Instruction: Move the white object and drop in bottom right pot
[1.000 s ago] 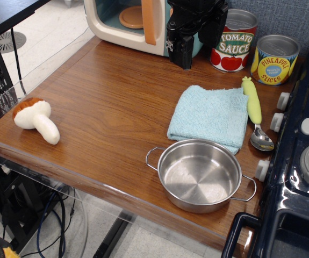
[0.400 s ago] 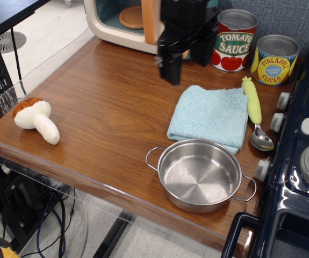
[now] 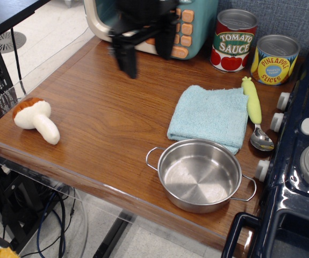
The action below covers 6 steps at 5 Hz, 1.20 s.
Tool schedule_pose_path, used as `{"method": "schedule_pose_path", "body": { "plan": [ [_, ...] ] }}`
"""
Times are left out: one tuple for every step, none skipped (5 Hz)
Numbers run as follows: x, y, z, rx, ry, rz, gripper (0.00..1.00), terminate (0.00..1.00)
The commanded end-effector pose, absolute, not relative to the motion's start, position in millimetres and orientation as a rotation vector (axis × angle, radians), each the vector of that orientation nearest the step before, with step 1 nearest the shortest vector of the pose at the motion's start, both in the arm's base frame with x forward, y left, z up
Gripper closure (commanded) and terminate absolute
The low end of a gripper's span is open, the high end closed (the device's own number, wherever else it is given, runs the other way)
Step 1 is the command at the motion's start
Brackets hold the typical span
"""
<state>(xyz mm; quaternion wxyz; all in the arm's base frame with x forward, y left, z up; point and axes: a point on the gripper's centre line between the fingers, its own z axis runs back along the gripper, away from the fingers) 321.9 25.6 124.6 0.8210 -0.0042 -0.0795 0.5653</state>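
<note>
Now mushroom (image 3: pixel 35 119) far from pot (image 3: pixel 200 174).

two tin cans (image 3: pixel 235 40), one pot (image 3: pixel 200 174), one cloth (image 3: pixel 210 115), one spoon (image 3: pixel 256 112)

Light blue cloth (image 3: pixel 210 115) lies flat on worktop (image 3: pixel 106 113). Yellow-handled spoon (image 3: pixel 255 113) just beside it. Tomato sauce can (image 3: pixel 234 40) and pineapple can (image 3: pixel 274 59) behind.

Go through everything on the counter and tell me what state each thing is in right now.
Mushroom toy: lying on its side, not held.
Pot: upright, empty.
Blue cloth: folded flat behind the pot.
Spoon: lying beside the cloth, bowl toward the front.
Tomato sauce can: upright.
Pineapple can: upright.
Gripper: blurred, above the counter, holding nothing; open or shut unclear.
</note>
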Motion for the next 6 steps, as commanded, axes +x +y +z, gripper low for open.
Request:
{"method": "schedule_pose_path", "body": {
  "plan": [
    [276.0, 93.5, 111.8, 0.104, -0.215, 1.182, 0.0, 0.0],
    [260.9, 118.2, 99.7, 0.125, -0.221, 1.193, 0.0, 0.0],
    [244.6, 145.0, 86.4, 0.16, -0.212, 1.276, 0.0, 0.0],
    [247.2, 150.1, 76.2, 0.152, -0.22, 1.315, 0.0, 0.0],
    [251.4, 150.1, 58.4, 0.118, -0.223, 1.324, 0.0, 0.0],
    [253.7, 148.4, 37.4, 0.131, -0.19, 1.321, 0.0, 0.0]
  ]
}}
